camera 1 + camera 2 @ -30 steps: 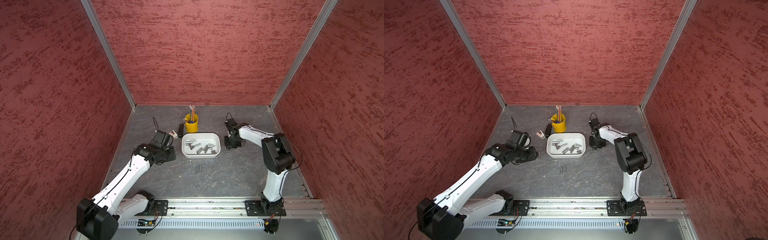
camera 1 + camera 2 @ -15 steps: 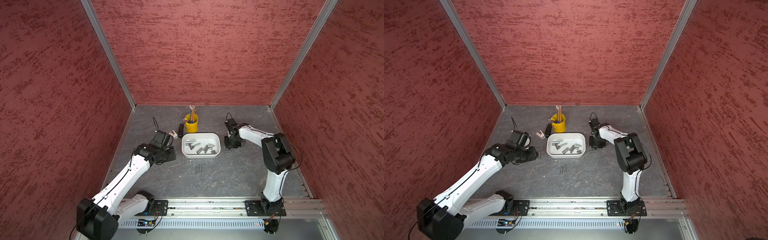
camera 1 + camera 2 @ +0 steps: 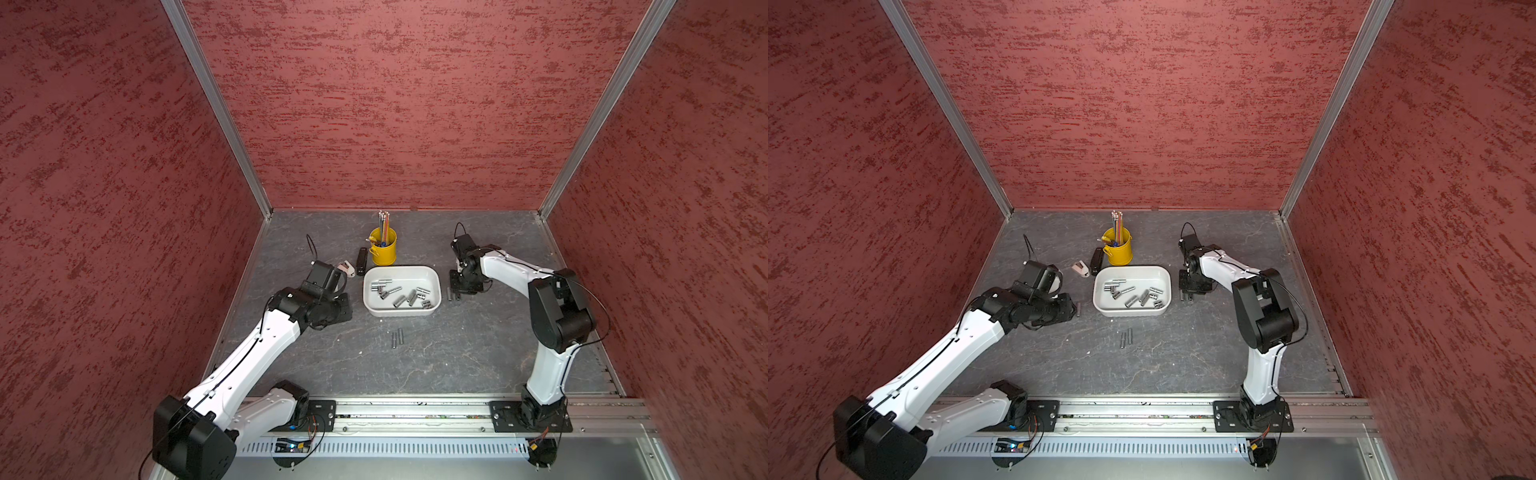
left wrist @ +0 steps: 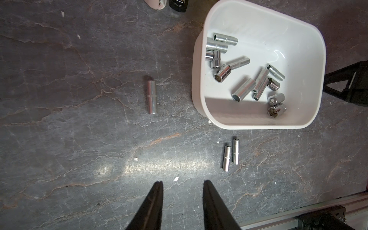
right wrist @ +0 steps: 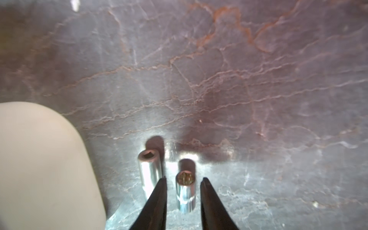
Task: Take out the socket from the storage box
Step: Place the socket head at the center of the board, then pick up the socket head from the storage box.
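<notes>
Right wrist view: right gripper point(image 5: 183, 178) jaws stand parted around a socket point(image 5: 186, 197) on the table point(image 5: 258, 89); left gripper point(image 4: 183, 181) gapes empty. Lift straight up, sparing the neighbouring socket point(image 5: 149, 169).

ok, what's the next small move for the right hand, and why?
Probably lift the right hand straight up. Its fingers stand clear of the socket, which lies flat on the table beside the box; a second socket lies close by, so a sideways move could knock either.
</notes>
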`<state>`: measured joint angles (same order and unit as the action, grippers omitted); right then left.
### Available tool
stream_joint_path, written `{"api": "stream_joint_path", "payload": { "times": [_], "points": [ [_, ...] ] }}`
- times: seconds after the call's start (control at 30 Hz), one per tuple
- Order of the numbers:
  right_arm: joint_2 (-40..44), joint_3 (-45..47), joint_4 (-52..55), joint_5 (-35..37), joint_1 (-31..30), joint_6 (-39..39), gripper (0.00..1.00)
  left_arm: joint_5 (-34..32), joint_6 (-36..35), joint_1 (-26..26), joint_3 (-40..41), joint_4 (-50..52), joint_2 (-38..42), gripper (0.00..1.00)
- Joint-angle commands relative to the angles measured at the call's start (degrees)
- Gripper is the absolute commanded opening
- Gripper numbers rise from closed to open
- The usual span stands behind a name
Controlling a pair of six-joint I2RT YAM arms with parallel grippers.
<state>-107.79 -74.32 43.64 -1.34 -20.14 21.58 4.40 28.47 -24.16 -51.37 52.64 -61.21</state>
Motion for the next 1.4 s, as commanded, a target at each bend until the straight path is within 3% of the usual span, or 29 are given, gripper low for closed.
{"api": "stream_joint_path", "payload": {
  "times": [0.0, 0.17, 0.47, 0.83, 1.37],
  "points": [
    [3.5, -0.3, 1.0, -0.8, 0.2, 0.0, 0.32, 0.7, -0.6, -0.3, -0.7, -1.2, -0.7, 0.36],
    [7.6, 1.5, -0.2, -1.9, 0.1, 0.5, 0.33, 2.6, -2.2, -1.5, -6.4, -2.3, -6.1, 0.38],
    [13.8, 4.4, -1.9, -3.7, 0.1, -0.2, 0.33, 2.2, -5.9, -5.4, -23.1, -3.4, -27.0, 0.39],
    [15.0, 5.6, -2.6, -4.5, 0.1, -0.6, 0.34, -2.9, -9.1, -7.8, -39.3, -0.1, -49.0, 0.42],
    [14.6, 6.2, -3.2, -4.7, 0.1, -0.8, 0.34, -0.3, -13.5, -10.2, -43.8, -1.8, -59.5, 0.44]
  ]
}}
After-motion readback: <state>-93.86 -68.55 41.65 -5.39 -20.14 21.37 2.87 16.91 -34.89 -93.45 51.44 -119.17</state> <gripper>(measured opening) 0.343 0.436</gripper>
